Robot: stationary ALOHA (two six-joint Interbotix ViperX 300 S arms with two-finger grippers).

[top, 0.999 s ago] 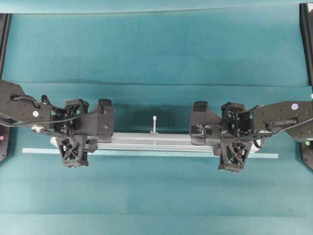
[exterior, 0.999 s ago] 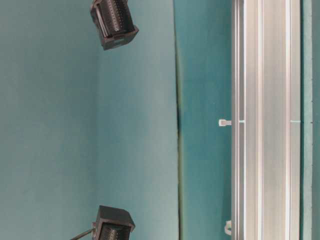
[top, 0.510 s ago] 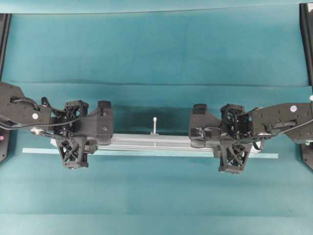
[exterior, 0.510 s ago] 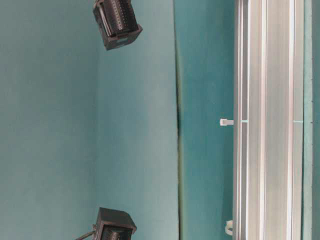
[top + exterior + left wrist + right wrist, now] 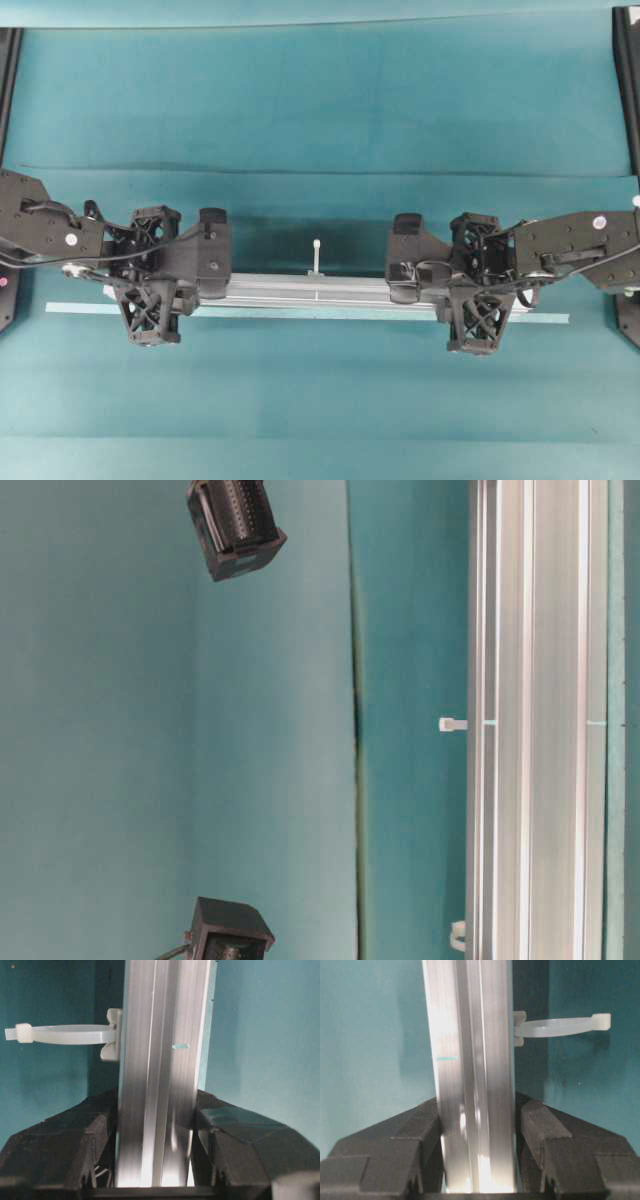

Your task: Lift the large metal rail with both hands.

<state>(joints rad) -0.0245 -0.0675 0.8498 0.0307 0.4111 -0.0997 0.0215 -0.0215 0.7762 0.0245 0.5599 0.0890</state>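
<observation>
Large metal rail (image 5: 315,290): silver, grooved, lying crosswise above teal surface (image 5: 320,100), white peg (image 5: 316,254) at mid-length; left gripper (image 5: 150,278) clamped on one end, right gripper (image 5: 477,285) clamped on other; pale strip (image 5: 300,312) just beside

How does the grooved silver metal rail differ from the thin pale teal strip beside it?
The grooved silver metal rail is thick, shiny and gripped by both hands; the thin pale teal strip is flat, matte and untouched. The strip reaches further at both ends. Both run parallel, left to right.
</observation>
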